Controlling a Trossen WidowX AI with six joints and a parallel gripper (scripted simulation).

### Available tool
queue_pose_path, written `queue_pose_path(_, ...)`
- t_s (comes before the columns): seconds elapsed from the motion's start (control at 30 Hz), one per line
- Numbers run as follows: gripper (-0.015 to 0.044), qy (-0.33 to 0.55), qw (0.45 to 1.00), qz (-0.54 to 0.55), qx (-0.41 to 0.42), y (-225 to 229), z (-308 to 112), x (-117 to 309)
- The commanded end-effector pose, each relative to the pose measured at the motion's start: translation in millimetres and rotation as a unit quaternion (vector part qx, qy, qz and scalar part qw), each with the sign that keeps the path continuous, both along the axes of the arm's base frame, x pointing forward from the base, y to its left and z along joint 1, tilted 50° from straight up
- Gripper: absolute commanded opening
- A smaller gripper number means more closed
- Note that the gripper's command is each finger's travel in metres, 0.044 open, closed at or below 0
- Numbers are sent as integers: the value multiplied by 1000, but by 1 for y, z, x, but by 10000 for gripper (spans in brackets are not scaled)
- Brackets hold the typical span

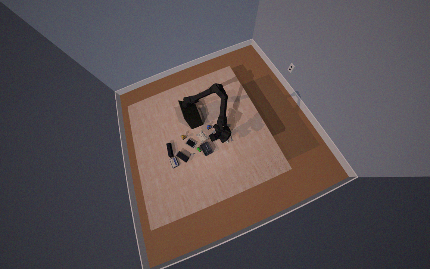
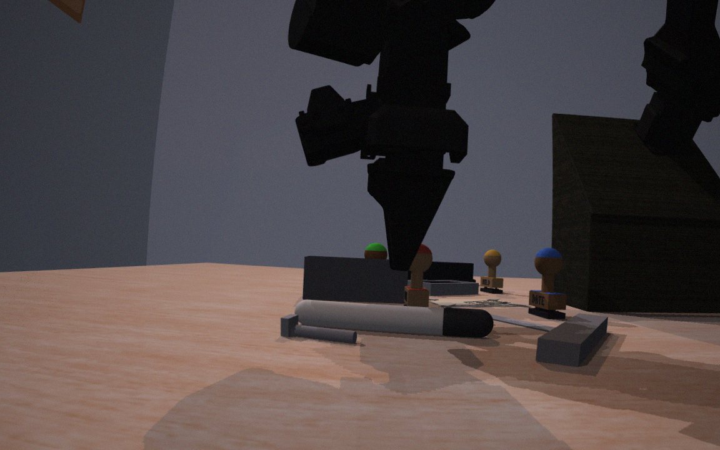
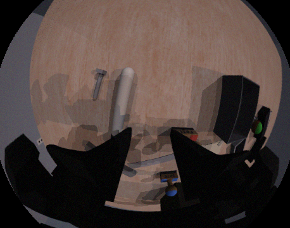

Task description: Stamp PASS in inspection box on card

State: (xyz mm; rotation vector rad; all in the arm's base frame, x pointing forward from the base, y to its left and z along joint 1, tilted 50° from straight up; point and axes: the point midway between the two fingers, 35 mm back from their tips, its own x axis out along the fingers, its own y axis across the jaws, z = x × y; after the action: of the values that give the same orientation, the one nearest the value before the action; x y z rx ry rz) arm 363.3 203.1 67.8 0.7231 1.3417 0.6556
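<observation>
My gripper (image 2: 402,267) (image 3: 151,132) points down, half open and empty, above the bench near the red-topped stamp (image 2: 417,295) (image 3: 192,137), which one finger partly covers. The green-topped stamp (image 1: 199,149) (image 2: 375,250) (image 3: 258,127) stands beyond the dark tray; its label is not readable. The DATE stamp (image 1: 208,127) (image 2: 547,279) (image 3: 171,190) has a blue top. The HOLD stamp (image 1: 183,136) (image 2: 492,259) has a yellow top. The dark ink pad (image 1: 190,143) lies in its shallow case beside the card (image 1: 201,135). The card's box cannot be made out.
The dark tray (image 1: 206,148) (image 2: 351,279) (image 3: 232,107) stands beside the green-topped stamp. A white marker (image 2: 374,317) (image 3: 123,98), a bolt (image 2: 323,334) (image 3: 97,88) and a grey block (image 2: 567,338) lie near the gripper. Black boxes (image 1: 170,150) (image 1: 183,156) stand farther off.
</observation>
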Motion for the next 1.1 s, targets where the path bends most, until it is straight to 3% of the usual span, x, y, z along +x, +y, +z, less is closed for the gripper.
queue_pose_path(0.0, 228, 6, 1000, -7, -24, -51, -37, 21)
queue_pose_path(0.2, 228, 22, 999, -6, -35, -134, -97, 31)
queue_pose_path(0.37, 228, 27, 999, 1, -20, -194, -141, 16)
queue_pose_path(1.07, 228, 28, 999, 1, -19, -181, -153, 17)
